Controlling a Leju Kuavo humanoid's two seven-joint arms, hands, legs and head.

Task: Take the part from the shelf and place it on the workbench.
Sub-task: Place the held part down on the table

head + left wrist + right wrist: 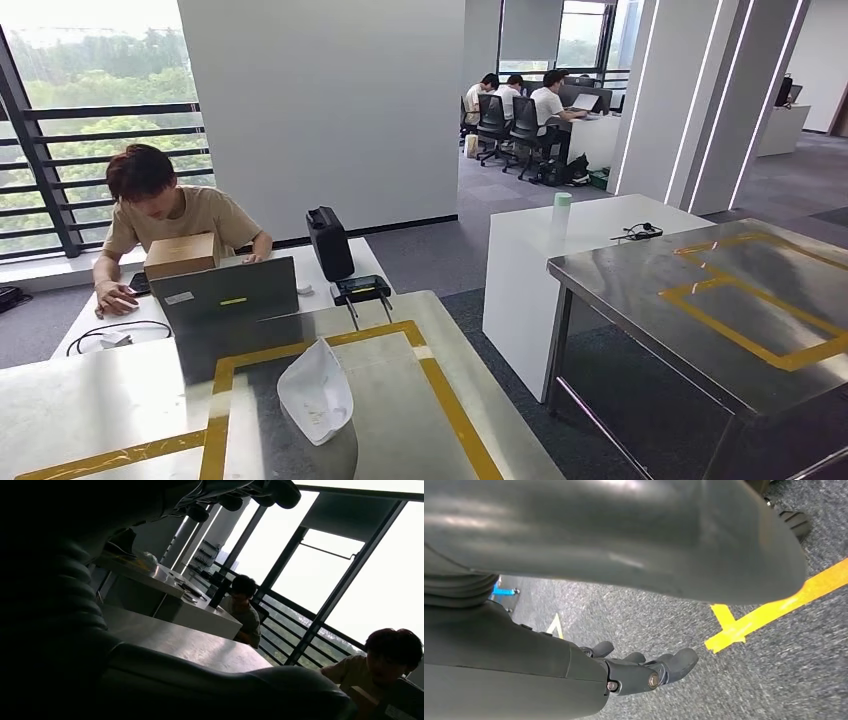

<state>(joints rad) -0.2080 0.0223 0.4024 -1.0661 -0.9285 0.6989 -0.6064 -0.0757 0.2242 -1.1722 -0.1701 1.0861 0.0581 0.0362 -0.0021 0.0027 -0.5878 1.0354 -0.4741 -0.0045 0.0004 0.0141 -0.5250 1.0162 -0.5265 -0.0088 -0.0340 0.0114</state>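
Note:
The part (pixel 316 392) is a white, boat-shaped shell. It lies on the steel workbench (pixel 90 400) just below me, inside a rectangle of yellow tape (pixel 440 390). My left hand (pixel 165 605) is a dark silhouette in the left wrist view, with its fingers (pixel 260 492) spread well away from the thumb and nothing between them. In the right wrist view my right hand (pixel 644 672) hangs over grey carpet, its fingers (pixel 676 662) stretched out and holding nothing.
Behind the workbench a person (pixel 165 215) sits at a white desk with a laptop (pixel 235 295), a cardboard box (pixel 181 254) and a black case (pixel 329 242). A second steel table (pixel 740 320) with yellow tape stands to the right. Yellow tape (pixel 774 610) marks the floor.

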